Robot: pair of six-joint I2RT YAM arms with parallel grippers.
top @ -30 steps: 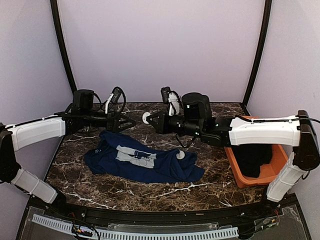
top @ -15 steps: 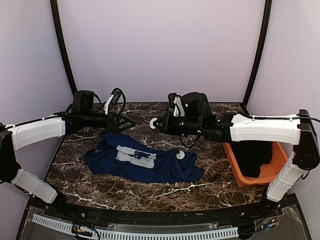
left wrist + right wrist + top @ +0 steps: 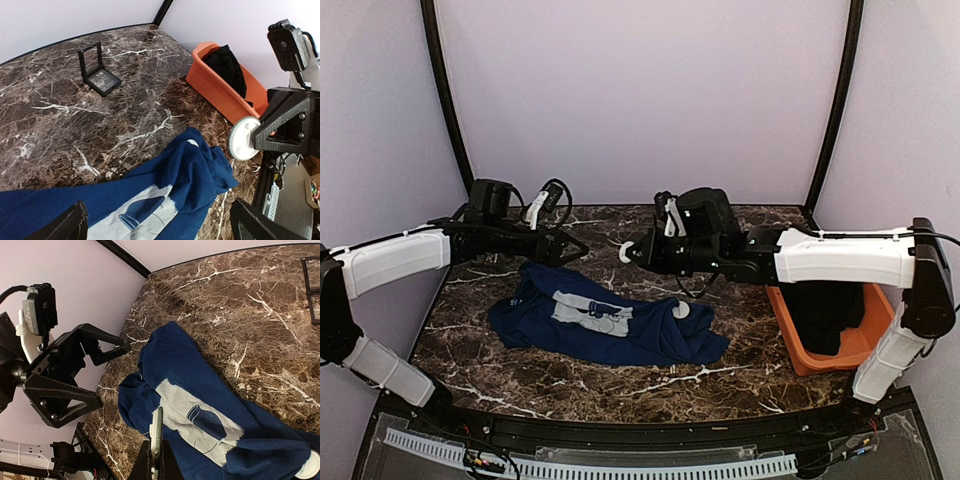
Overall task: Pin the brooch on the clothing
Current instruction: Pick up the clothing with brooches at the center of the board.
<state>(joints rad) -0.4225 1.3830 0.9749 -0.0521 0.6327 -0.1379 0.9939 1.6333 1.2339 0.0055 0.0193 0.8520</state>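
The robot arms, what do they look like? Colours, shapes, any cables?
Both the left arm and right arm have white shell links between black joints. The left gripper and right gripper are black, with angular, open-framed triangular fingers. Black cables loop at each wrist beside a small camera on a white mount.

Right gripper (image 3: 156, 462) pinching brooch (image 3: 156, 432) edge-on, navy printed shirt (image 3: 175, 365) lying on marble table (image 3: 225, 290), left gripper (image 3: 112, 374) splayed wide beside it
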